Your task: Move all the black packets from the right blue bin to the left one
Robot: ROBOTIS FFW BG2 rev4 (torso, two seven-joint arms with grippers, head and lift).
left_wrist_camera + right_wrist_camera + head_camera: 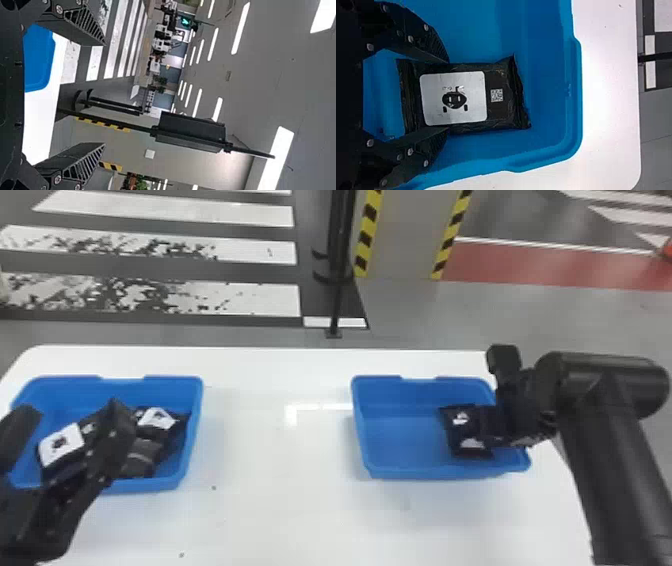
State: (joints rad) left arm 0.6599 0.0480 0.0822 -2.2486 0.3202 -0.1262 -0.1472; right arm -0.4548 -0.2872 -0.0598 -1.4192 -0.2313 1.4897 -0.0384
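Honestly, the grab looks decent: the right gripper (448, 95) is closing around the black packet (506, 79) across its long sides, though I can't tell how firmly it'll hold. That packet is in the right blue bin (415, 477), at right centre of the head view. I'd squeeze just enough to hold the soft wrapper, then lift straight up so it clears the rim before swinging across. Go too light and it'll probably slip out at the edges. The left gripper (104, 94) has its fingers spread, over the left blue bin (197, 410) at lower left of the head view, where other packets (155, 420) lie, so it'd need to give way before the drop.
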